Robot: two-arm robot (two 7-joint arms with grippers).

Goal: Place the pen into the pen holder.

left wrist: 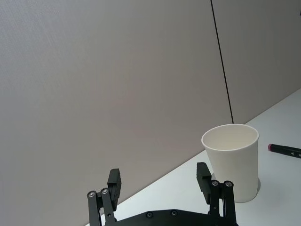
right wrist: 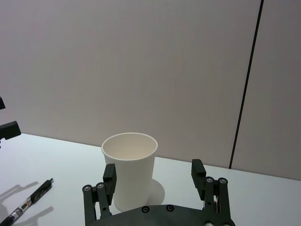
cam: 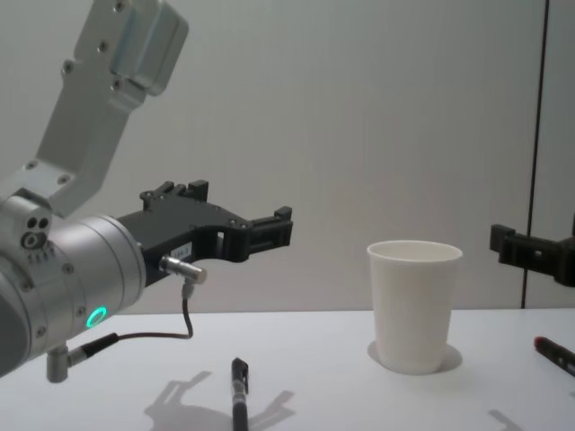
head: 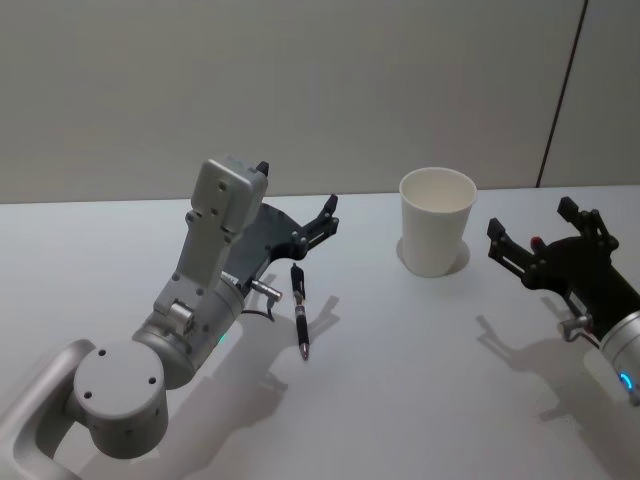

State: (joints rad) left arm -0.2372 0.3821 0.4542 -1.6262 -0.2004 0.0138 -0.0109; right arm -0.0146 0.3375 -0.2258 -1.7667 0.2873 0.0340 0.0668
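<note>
The pen (head: pixel 300 311) lay flat on the white desk (head: pixel 420 400), left of the pen holder (head: pixel 437 221) and well apart from it. Its tip pointed towards the robot. The left pincer (head: pixel 296 187) hung in the air above the pen's far end and did not touch it. Its fingers were spread wide with nothing between them, and they pointed towards the pen holder. In the chest view the pen lay on the desk directly beneath this raised pincer.

The pen holder, a plain white paper cup, stood upright near the back of the desk, between the two arms. The right pincer (head: pixel 531 222) hovered just to the right of it and faced it, its fingers likewise parted and holding nothing. A red-ended marker (cam: pixel 554 352) lay on the desk beneath that pincer.

The pen was black with a pale printed band along its barrel, seen best in the right wrist view. The writing on the band was too small to read. A grey wall (head: pixel 300 80) stood behind the desk.
</note>
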